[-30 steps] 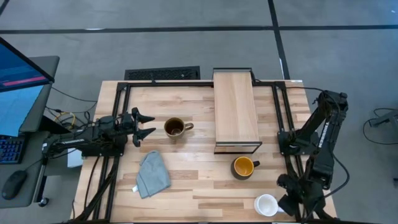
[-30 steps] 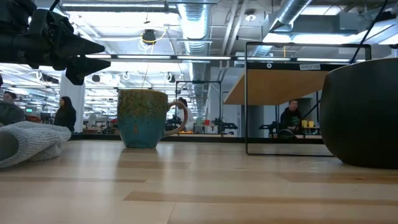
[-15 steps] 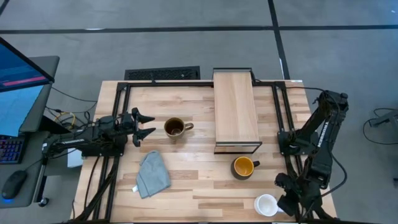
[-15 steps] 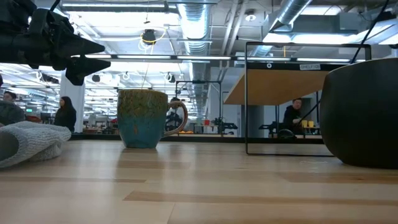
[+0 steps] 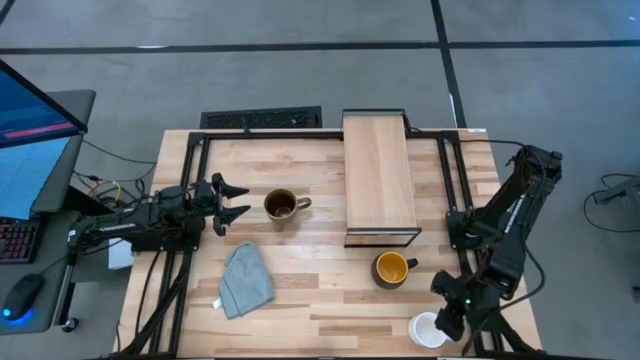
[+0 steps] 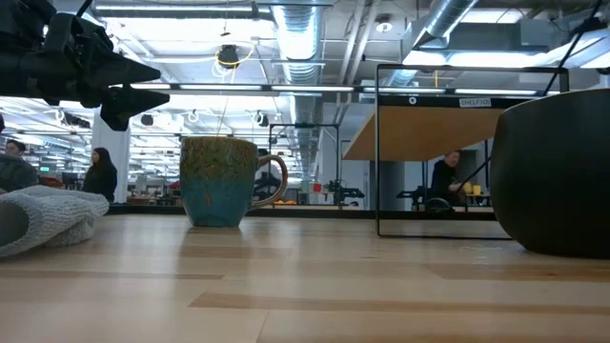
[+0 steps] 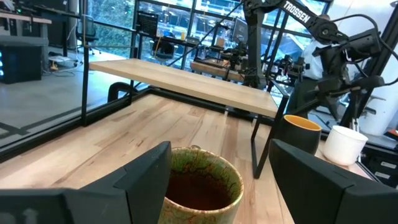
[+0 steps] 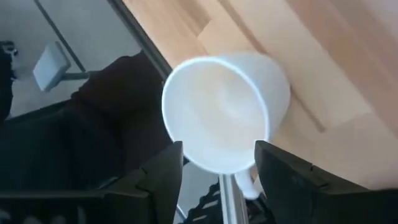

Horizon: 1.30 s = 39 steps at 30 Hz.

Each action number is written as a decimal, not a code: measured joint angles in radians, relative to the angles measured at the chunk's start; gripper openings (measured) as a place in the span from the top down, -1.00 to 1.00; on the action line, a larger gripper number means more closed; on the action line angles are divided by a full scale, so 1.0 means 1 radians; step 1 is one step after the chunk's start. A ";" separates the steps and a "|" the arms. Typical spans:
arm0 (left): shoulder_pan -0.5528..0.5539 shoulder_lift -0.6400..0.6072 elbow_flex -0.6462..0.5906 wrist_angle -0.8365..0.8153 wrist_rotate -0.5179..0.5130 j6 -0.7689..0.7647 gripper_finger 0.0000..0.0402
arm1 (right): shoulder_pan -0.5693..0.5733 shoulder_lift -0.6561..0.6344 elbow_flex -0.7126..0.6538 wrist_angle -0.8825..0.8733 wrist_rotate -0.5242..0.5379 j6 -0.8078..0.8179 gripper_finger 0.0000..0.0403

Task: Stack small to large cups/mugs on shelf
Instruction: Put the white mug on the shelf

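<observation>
An olive-brown mug [image 5: 281, 206] stands upright on the tabletop left of the shelf [image 5: 379, 170], a long raised light-wood board. A dark mug with a yellow inside [image 5: 392, 268] stands just off the shelf's near end. The small white mug [image 5: 426, 329] stands at the table's near right corner. My right gripper [image 8: 217, 163] hangs open above the white mug [image 8: 217, 112], looking down into it, its fingers apart on either side of the mug's handle side. My left gripper [image 5: 238, 201] is open, level, a little left of the olive mug [image 7: 199, 186].
A crumpled grey-blue cloth [image 5: 245, 280] lies on the tabletop near the left front, below the olive mug. A dark frame runs round the table's far and side edges. Bare wood lies between the olive mug and the dark mug.
My right gripper has moved toward the table's left edge, coming over the white mug. The mugs, the cloth and my left arm have stayed where they were.
</observation>
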<state>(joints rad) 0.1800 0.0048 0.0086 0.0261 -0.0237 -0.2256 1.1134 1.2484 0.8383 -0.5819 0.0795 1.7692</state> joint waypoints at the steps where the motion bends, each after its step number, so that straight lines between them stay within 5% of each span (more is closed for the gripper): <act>1: 0.000 0.000 0.000 0.000 0.000 0.000 -0.30 | -0.006 0.000 0.000 -0.003 0.000 -0.020 -0.10; 21: 0.000 0.000 0.000 0.000 0.001 -0.005 -0.30 | -0.021 0.002 0.000 -0.092 -0.008 -0.071 0.04; 39: 0.000 0.000 0.000 0.000 0.001 -0.007 -0.30 | -0.021 0.141 0.000 -0.040 -0.057 -0.101 0.07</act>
<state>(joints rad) 0.1800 0.0048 0.0086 0.0261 -0.0231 -0.2328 1.0924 1.3897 0.8379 -0.6222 0.0223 1.6684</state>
